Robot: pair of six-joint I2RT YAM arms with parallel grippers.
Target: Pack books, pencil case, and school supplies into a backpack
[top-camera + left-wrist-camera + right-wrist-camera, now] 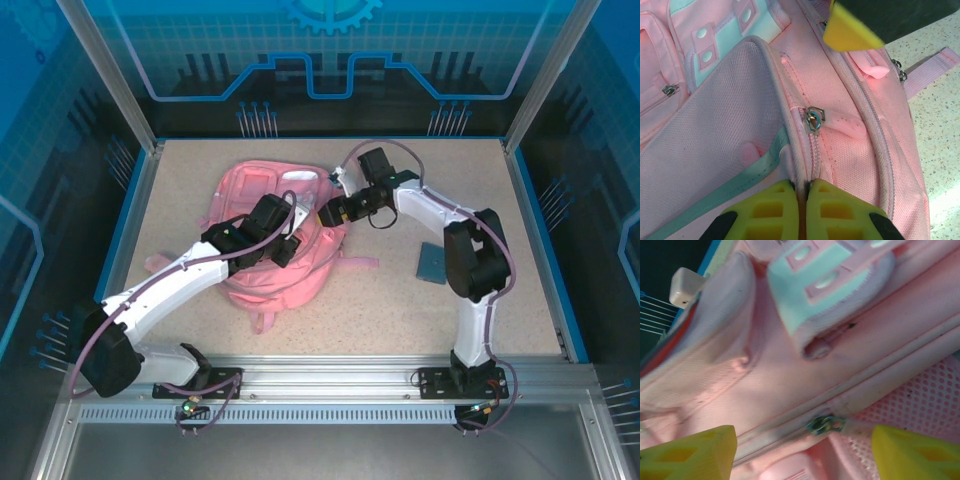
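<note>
Yellow fingers (pixel 775 210) of my left gripper (pixel 801 192) are pressed together, pinching the zip seam of the soft pink fabric backpack (pixel 295 285), which lies mid-table. My right gripper (pixel 802 442) is spread, with the small metal zip slider (pixel 825 424) just ahead of the gap. I'd clamp the slider squarely, not the fabric, with the left side pulling taut.

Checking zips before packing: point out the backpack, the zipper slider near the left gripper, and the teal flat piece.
backpack (pixel 290 285), top view, lower pink panel.
zipper slider (pixel 814 120), left wrist view, metal body.
teal flat piece (pixel 432 263), top view, its middle.

table (pixel 400 310): speckled | on it: backpack (pixel 300 282), teal flat piece (pixel 433 263)
</note>
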